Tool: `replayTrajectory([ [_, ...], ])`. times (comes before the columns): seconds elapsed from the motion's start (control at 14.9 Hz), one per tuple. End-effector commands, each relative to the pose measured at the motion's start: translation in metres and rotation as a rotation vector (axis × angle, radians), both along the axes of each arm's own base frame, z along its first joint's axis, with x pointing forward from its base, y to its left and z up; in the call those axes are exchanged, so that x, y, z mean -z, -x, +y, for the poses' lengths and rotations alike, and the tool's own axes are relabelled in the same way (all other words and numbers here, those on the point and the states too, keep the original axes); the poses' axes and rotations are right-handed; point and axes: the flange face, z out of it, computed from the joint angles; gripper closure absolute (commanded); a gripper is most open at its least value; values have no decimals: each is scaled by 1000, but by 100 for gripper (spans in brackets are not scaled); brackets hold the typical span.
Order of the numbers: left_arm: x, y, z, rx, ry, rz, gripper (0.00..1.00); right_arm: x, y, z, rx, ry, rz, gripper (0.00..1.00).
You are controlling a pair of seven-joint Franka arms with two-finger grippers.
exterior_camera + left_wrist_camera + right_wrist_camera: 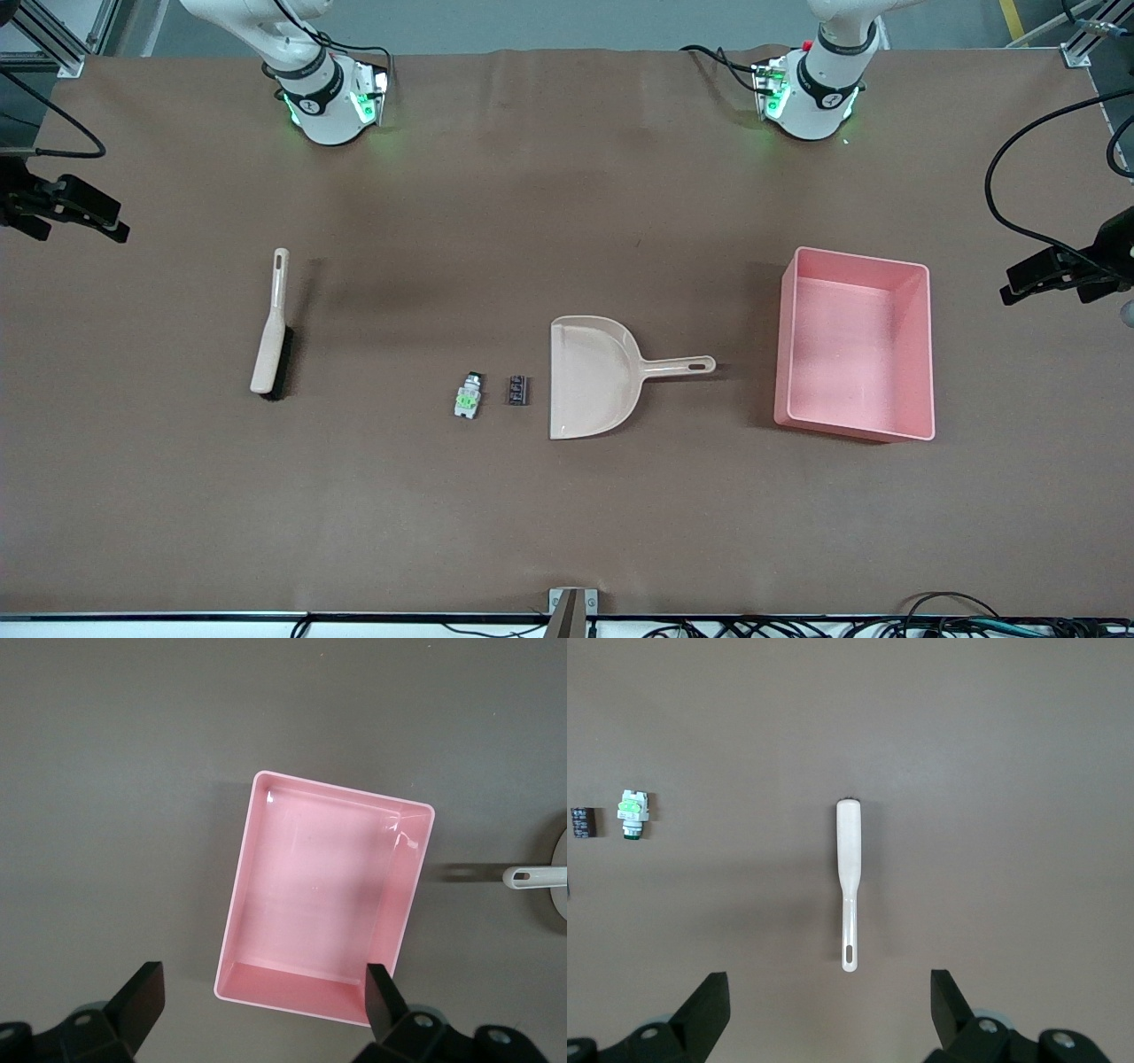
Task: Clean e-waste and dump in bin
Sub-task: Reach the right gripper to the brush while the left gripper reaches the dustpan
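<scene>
Left gripper (257, 1001): jaws apart, empty, high over the pink bin (855, 346), dustpan (595, 377) handle pointing toward it for an easy grab. Right gripper (824, 1005): jaws apart, empty, directly over the brush (849, 890), handle end closest. E-waste: grey-white part (467, 395) and black ribbed block (518, 390), just beside the dustpan's mouth, ready for sweeping in.

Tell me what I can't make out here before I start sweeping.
- Brush bristles: a dark strip in the front view, hidden under its back in the right wrist view.
- Two small parts: too small to identify.
- Dustpan: cut off by the left wrist view's edge.
- Bin: the wall nearest the front camera hides its floor edge.
</scene>
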Motion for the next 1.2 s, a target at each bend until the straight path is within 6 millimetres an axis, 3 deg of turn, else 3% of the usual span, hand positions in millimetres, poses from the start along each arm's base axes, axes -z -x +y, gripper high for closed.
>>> replayTrajectory([
  [0.0, -6, -1, -1, 14, -14, -2, 0, -3, 8, 1, -2, 15, -9, 0],
  [0.2, -15, -2, -5, 24, -44, -16, 0, -2, 8, 1, -2, 14, -7, 0],
  [0.33, -15, -1, 3, 16, -38, -13, 0, -3, 8, 1, -2, 14, -9, 0],
  [0.54, -16, 0, -12, 36, -47, -10, 0, -2, 8, 1, 0, 14, -7, 0],
  [0.8, -4, 7, -69, 143, -33, 62, 0, 0, 4, -2, 4, 14, -13, 0],
  [0.94, 16, 2, -93, 211, -21, 82, 0, 12, -2, -3, 9, 13, 12, 0],
  [1.14, 40, -9, -125, 394, -15, 67, 0, 45, -14, -4, 7, 14, 87, 0],
])
